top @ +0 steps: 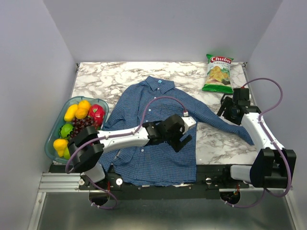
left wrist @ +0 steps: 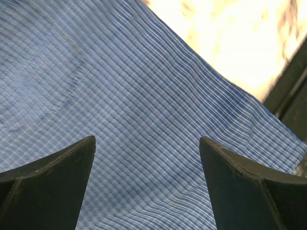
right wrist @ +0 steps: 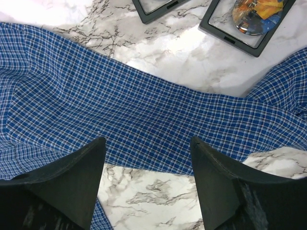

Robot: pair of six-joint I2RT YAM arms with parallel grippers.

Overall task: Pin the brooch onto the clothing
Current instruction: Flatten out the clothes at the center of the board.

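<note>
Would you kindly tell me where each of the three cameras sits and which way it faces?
Top external: above and behind the robot, looking down on the table and shirt; left arm and right arm show.
Left wrist: on the left arm, close over shirt fabric; left gripper open at the bottom.
Right wrist: on the right arm, looking down at a sleeve and a brooch in a tray; right gripper open.
Shared: all three show the shirt.

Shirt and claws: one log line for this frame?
left claw: open, over shirt front | right claw: open, above sleeve | brooch: in black tray, not picked
</note>
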